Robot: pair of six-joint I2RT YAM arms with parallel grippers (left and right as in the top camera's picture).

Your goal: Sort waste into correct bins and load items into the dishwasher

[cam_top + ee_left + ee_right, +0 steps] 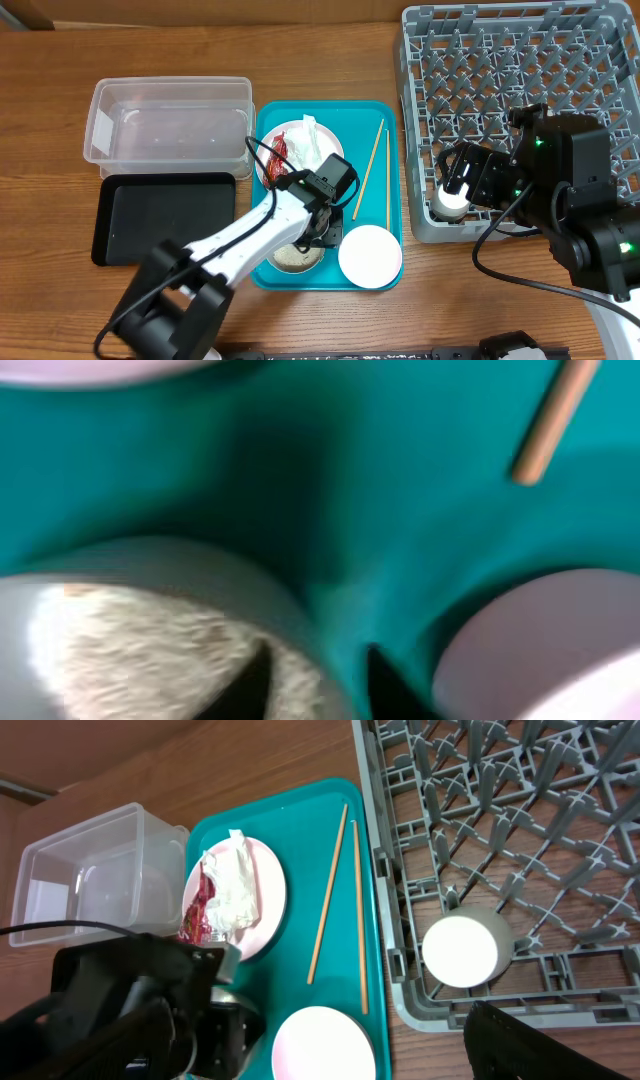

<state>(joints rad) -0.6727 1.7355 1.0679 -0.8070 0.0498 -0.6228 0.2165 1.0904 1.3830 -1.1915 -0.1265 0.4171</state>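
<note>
On the teal tray (385,120), my left gripper (318,232) is low over a pale bowl holding white rice (150,650). Its fingers (320,675) are closing and straddle the bowl's rim, one inside and one outside. A second bowl (370,255) stands upright to the right. The white plate (322,160) carries the red-and-white wrapper (282,153) and a white crumpled piece. Two chopsticks (372,175) lie on the tray. The white cup (449,203) sits in the grey dish rack's (520,90) near-left corner. My right gripper (458,178) is open just behind it, apart from it.
The clear tub (170,130) stands left of the teal tray, with the black tray (165,215) in front of it. Both hold nothing that I can see. Bare wooden table lies between the teal tray and the rack.
</note>
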